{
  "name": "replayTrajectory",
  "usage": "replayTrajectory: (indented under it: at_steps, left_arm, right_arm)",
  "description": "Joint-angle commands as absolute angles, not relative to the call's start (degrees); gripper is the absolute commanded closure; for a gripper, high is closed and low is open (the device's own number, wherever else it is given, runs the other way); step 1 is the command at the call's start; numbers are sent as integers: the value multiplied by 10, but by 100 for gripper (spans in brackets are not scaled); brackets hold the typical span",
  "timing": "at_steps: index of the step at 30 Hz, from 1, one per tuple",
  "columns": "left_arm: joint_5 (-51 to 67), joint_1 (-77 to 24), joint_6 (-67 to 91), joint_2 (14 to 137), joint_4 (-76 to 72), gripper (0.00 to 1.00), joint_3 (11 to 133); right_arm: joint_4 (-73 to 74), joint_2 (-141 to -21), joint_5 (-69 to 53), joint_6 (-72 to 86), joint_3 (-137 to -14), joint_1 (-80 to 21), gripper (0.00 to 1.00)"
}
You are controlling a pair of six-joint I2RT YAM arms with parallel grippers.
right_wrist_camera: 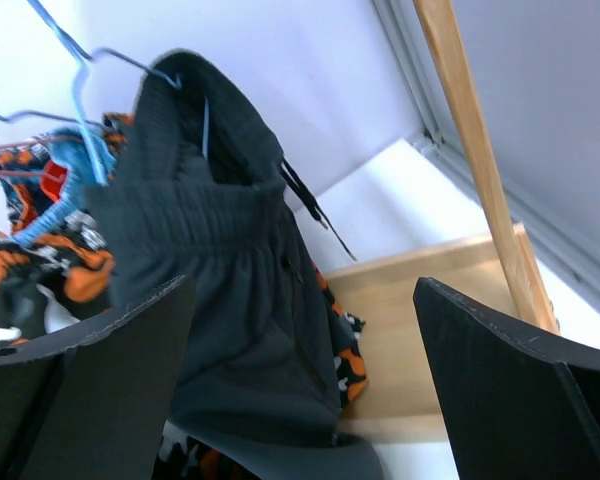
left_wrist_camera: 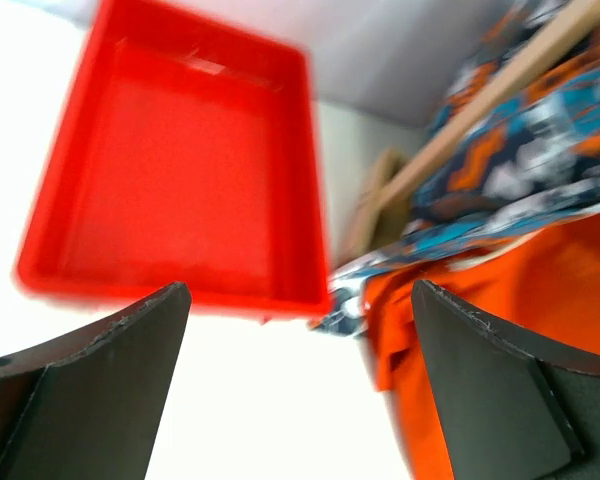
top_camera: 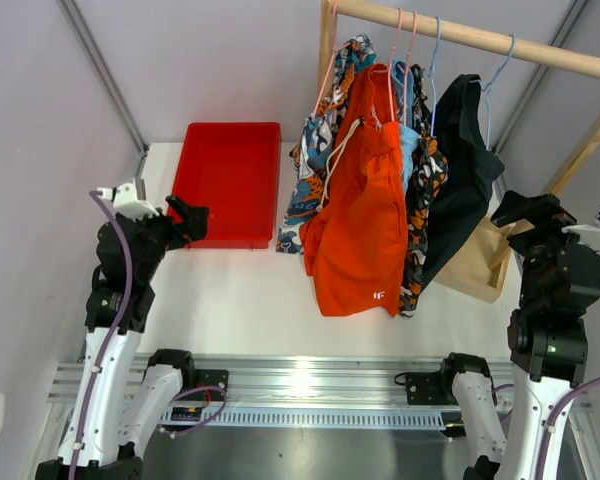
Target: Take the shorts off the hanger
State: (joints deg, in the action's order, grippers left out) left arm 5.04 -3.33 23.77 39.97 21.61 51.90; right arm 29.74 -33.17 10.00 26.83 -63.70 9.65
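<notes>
Shorts (top_camera: 365, 200) crowd rail (top_camera: 480, 38); tray (top_camera: 230, 175) edge perhaps touching hems; left claw (left_wrist_camera: 300, 300), right claw (right_wrist_camera: 302, 290) released, well apart.

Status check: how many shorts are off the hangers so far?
Done: nothing. The black, blotched, light blue, orange and wave-print shorts all hang on the rail, none in the red tray. In hand: nothing; left gripper and right gripper are open, the right facing the black pair. To do: all five.
</notes>
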Motion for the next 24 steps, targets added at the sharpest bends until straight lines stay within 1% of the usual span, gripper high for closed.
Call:
replayTrajectory:
  at_steps: [1,3,7,12,13,14,15,20,22,23,24]
  left_arm:
    - [4,-40,193,382,249,1,483]
    - [-27,-41,192,363,244,1,466]
    - [-19,-44,180,359,244,1,468]
    - [-14,-47,168,369,258,1,474]
    - [-11,-47,167,371,258,1,501]
    - [-9,-48,167,371,260,1,475]
    - [-5,-49,164,372,258,1,476]
    - [-4,-53,160,377,261,1,482]
    - [33,-71,153,375,256,1,482]
    - [28,-85,149,373,248,1,485]
    - [15,-126,146,373,250,1,492]
  right_arm:
    - [301,-340,98,240,-688,98,1]
    - [308,-345,94,229,-714,98,1]
    - [278,-368,48,191,-774,98,0]
    - [273,-465,3,171,-876,95,1]
    - [280,-481,-15,165,-895,93,1]
    - [285,-498,-23,164,-934,91,1]
    - [287,-531,-27,162,-952,89,2]
    - [301,-609,-53,170,-1044,84,3]
    - [322,-648,-60,172,-1075,77,3]
    - [330,-660,-64,171,-1088,74,2]
    - [337,-671,-63,167,-1113,68,3]
